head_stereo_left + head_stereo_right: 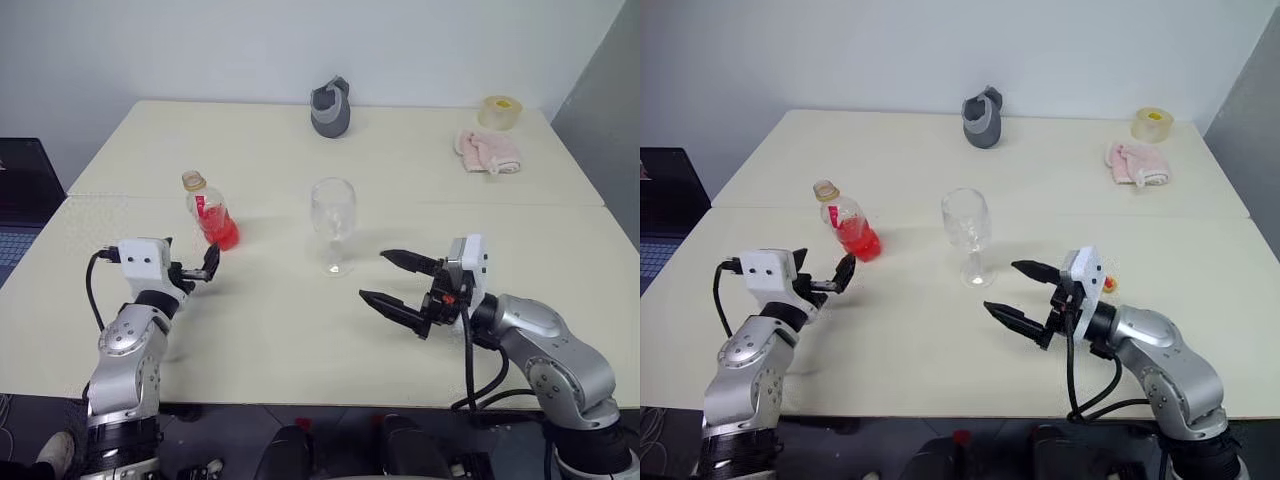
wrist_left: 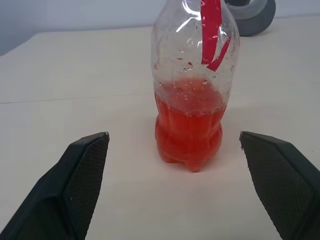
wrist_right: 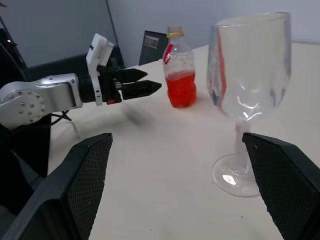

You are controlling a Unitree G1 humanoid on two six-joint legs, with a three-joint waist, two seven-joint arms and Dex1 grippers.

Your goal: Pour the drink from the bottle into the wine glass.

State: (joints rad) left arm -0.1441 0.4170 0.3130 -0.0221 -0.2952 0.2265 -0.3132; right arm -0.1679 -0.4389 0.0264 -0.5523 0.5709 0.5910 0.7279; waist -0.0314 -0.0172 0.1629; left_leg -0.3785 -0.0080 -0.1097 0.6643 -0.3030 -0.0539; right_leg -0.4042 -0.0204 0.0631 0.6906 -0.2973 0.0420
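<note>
Now we see the bottle (image 1: 208, 212) standing on the table (image 1: 270, 330) just ahead of our left gripper (image 1: 205, 268), whose fingers are spread, not touching it. Our right gripper (image 1: 398, 283) is also wide open, near the one empty glass (image 1: 333, 222). One clear plastic bottle holds red drink (image 2: 187, 135) in its lower part.

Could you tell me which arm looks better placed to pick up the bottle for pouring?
Probably the left. The left gripper is open and faces the bottle, which stands just ahead between its fingers. The right gripper, also open, is near the wine glass instead.
</note>
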